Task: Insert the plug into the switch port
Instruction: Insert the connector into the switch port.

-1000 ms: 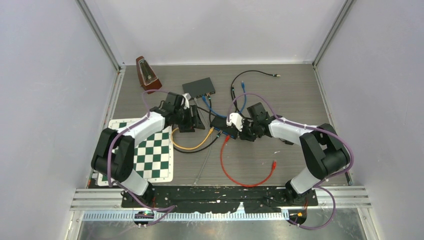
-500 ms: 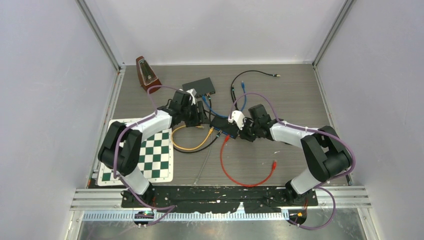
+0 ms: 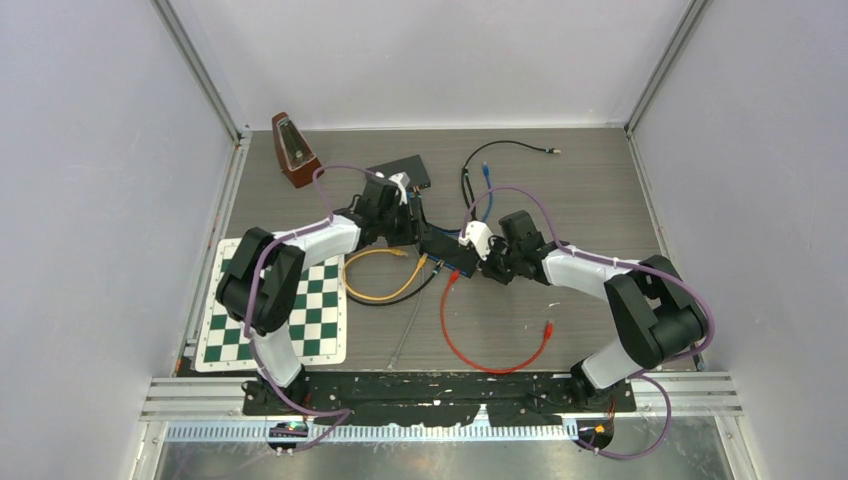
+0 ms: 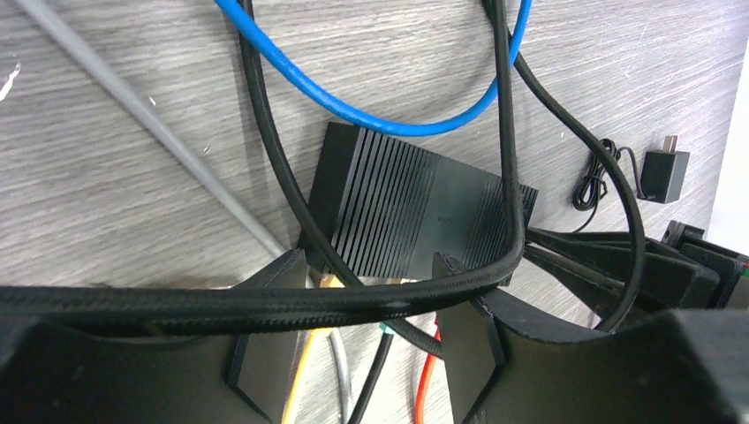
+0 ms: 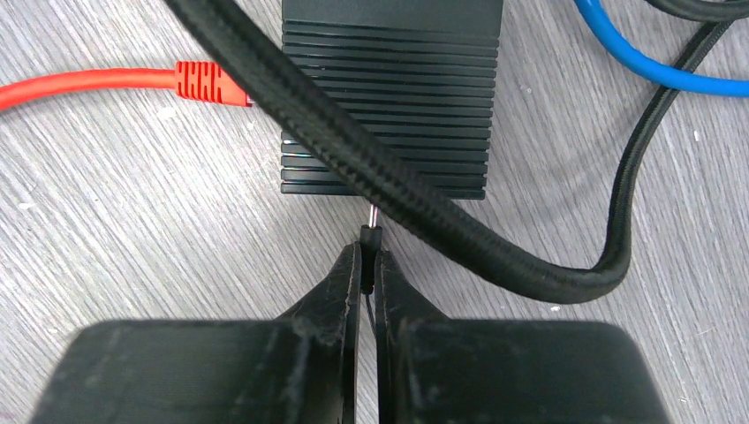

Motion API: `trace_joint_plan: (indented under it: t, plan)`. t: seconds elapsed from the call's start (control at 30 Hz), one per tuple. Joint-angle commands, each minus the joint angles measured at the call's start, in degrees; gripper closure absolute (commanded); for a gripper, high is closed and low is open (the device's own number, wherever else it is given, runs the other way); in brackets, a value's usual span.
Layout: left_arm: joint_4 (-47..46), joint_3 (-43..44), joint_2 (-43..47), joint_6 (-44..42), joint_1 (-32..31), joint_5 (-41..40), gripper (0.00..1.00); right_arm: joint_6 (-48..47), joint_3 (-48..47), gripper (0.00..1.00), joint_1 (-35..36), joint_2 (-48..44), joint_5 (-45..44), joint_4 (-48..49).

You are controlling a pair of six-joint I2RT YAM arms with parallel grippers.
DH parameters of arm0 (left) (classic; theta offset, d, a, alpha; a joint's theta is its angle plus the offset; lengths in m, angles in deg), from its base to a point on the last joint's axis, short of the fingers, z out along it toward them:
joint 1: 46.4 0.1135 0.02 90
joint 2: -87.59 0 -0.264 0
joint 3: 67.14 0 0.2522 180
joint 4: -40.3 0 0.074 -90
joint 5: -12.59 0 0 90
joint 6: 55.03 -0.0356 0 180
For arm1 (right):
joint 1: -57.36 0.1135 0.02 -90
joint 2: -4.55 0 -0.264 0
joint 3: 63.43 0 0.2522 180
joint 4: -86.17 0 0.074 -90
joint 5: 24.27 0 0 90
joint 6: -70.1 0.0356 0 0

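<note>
From above: left gripper (image 3: pixel 418 222) and right gripper (image 3: pixel 470 262) close on either side of the switch (image 3: pixel 443 248). Too small here to judge jaws.

Left wrist: jaws half apart, gripping nothing, straddling the switch's near edge where coloured leads (image 4: pixel 300 389) enter. Probably placed to steady it.

Right wrist: pinched tight on the plug (image 5: pixel 372 237), its pin aimed at the switch's side and just short of it, partly behind a braided cable (image 5: pixel 353 163). Not yet inserted. Left to do, by the look of it: line up with the port, unseen here, and push home.
</note>
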Motion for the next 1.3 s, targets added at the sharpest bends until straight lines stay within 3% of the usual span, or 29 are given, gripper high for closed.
trace_joint_plan:
  t: [0.0, 1.27]
  plan:
    - [-2.60, 3.33, -1.39, -1.01, -0.19, -0.01, 0.44, 1.10, 0.02, 0.95, 0.15, -2.03, 0.33, 2.32]
    - [-6.69, 1.91, -3.66, -0.49, -1.04, 3.20, 0.47, 1.27, -5.67, 0.95, 0.13, -0.73, 1.80, -1.84]
